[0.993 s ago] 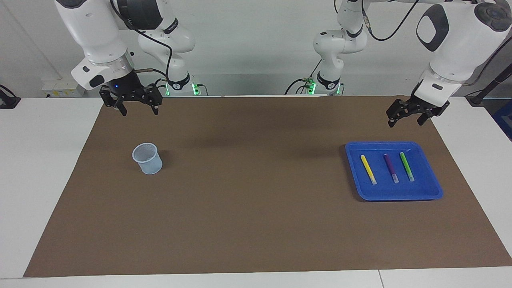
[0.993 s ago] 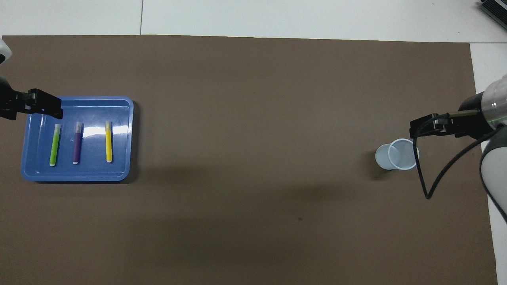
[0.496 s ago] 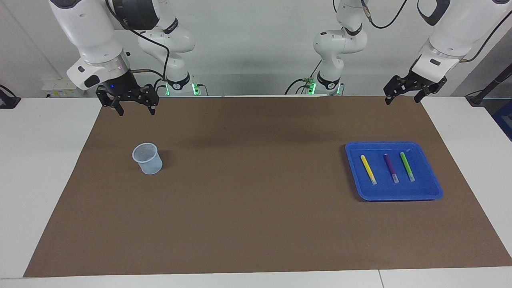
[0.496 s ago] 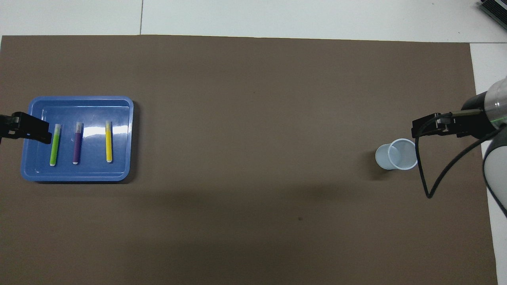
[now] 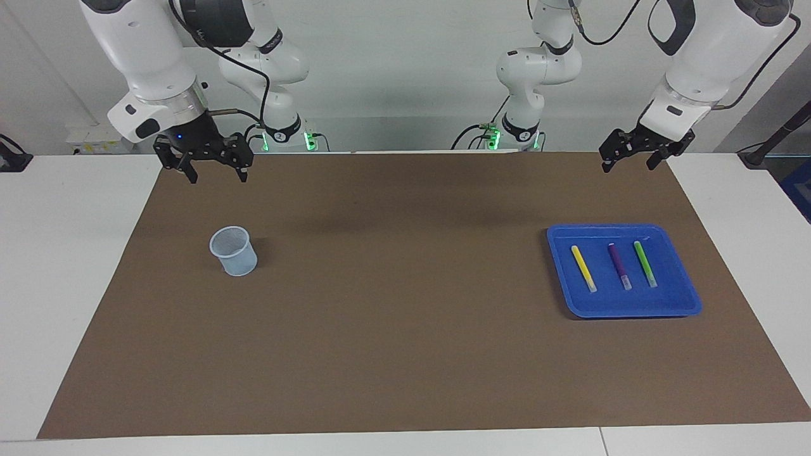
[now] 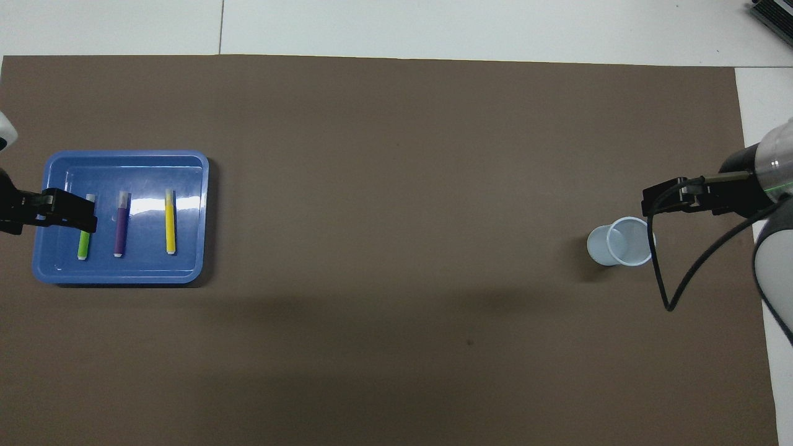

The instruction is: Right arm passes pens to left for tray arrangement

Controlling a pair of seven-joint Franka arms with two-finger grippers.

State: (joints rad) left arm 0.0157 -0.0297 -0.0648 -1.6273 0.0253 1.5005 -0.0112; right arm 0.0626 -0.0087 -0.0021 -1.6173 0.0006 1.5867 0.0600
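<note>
The blue tray (image 5: 673,282) (image 6: 124,155) lies toward the left arm's end of the table. In it the three pens lie side by side: yellow (image 5: 583,268) (image 6: 170,222), purple (image 5: 619,266) (image 6: 121,224) and green (image 5: 645,264) (image 6: 83,245). My left gripper (image 5: 627,163) (image 6: 77,212) hangs open and empty, high over the mat, clear of the tray. In the overhead view it covers part of the green pen. My right gripper (image 5: 217,174) (image 6: 650,201) is open and empty, raised over the mat near the cup.
A pale blue mesh cup (image 5: 234,251) (image 6: 619,241) stands upright toward the right arm's end, with no pen showing in it. A brown mat (image 5: 393,304) covers most of the white table. A black cable (image 6: 666,272) loops down from the right wrist.
My left gripper has risen and drawn back toward the robots, away from the tray. The right gripper hardly moved. Tray, pens and cup stayed put.
</note>
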